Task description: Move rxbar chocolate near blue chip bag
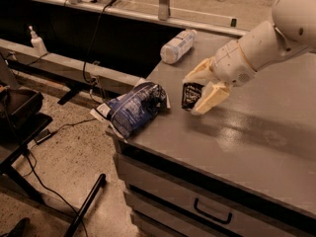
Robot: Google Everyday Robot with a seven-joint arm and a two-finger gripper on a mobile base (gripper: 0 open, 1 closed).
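The rxbar chocolate [190, 95] is a small black-wrapped bar between the opening cream fingers of my gripper [196, 92], just above the grey counter [256, 132]. The blue chip bag [133, 107] lies crinkled at the counter's left front corner, partly overhanging the edge. The bar is a short way to the right of the bag, not touching it. My arm [266, 38] reaches in from the upper right.
A clear plastic bottle with a pale label [177, 46] lies on its side at the back of the counter. The counter has drawers with a handle [212, 212] below. Cables and a dark stand [19, 112] are on the floor to the left.
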